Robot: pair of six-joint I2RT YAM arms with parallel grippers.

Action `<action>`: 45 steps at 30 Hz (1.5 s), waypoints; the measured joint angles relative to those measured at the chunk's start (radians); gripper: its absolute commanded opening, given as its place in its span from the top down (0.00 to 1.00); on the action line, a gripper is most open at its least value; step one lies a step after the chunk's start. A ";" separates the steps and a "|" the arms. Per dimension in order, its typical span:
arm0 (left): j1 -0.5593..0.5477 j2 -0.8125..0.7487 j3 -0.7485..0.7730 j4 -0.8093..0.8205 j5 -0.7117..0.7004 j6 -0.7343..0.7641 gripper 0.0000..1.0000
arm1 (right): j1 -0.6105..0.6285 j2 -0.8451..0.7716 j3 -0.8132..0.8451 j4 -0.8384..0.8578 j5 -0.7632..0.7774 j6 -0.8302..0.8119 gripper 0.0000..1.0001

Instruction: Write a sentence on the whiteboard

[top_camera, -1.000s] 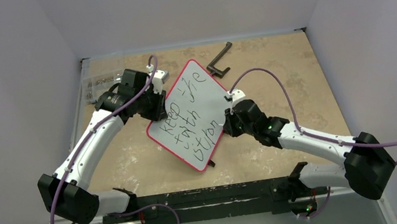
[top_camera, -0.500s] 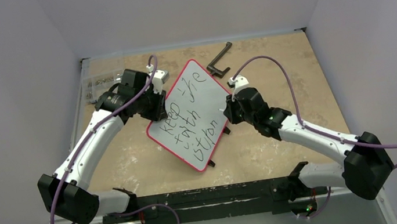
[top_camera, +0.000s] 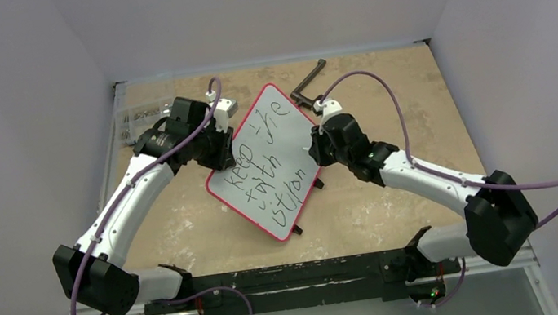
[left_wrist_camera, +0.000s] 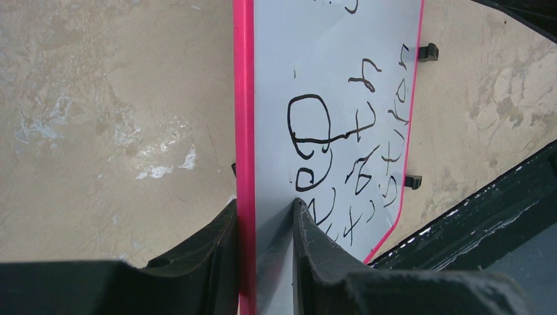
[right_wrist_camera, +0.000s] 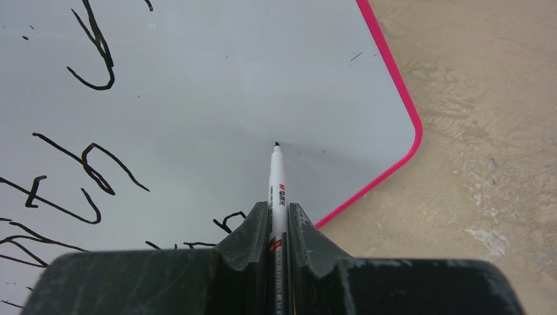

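Whiteboard, pale grey, red-rimmed (top_camera: 290,143): left pincer (left_wrist_camera: 264,207) clenched on its edge. Right pincer (right_wrist_camera: 279,213) grasps the white marker (right_wrist_camera: 277,187), whose axis runs straight ahead, tip at bare board beyond the black handwritten sentence (top_camera: 263,173).

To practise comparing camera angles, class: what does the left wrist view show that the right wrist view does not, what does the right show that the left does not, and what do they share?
Only the left wrist view: the left pincer clamped on the whiteboard edge, and the board's two black feet. Only the right wrist view: the right pincer gripping a marker, tip over a blank patch near a rounded corner. Both: the red-rimmed board, black handwriting and the tan table.
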 measured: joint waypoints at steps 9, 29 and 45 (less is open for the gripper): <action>0.000 0.000 0.000 -0.002 -0.001 0.000 1.00 | -0.004 0.014 0.000 0.014 -0.049 0.000 1.00; 0.000 -0.002 0.000 -0.002 0.000 0.000 1.00 | -0.005 -0.075 -0.124 0.021 -0.154 -0.008 1.00; 0.000 -0.002 0.000 -0.003 0.000 0.000 1.00 | -0.004 -0.028 -0.062 -0.031 -0.077 -0.007 1.00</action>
